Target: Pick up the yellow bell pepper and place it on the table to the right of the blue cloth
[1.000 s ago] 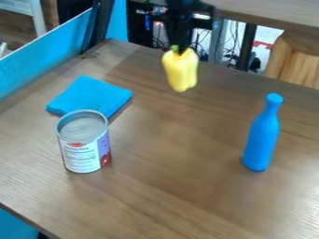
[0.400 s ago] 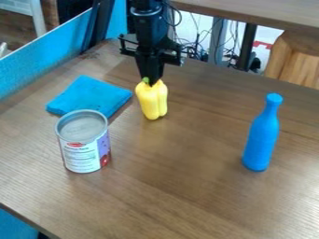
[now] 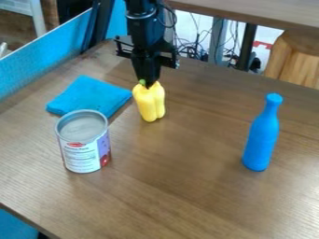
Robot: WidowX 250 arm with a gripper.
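The yellow pepper is found pinched at its green-stemmed top by the claw, upright beside the folded blue cloth, with the can and blue bottle noted standing on the surface.

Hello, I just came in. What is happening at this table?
The gripper holds a yellow toy bell pepper by its stem end, just right of a folded blue cloth in the picture. A can stands in front of the cloth, and a blue bottle stands at the right.
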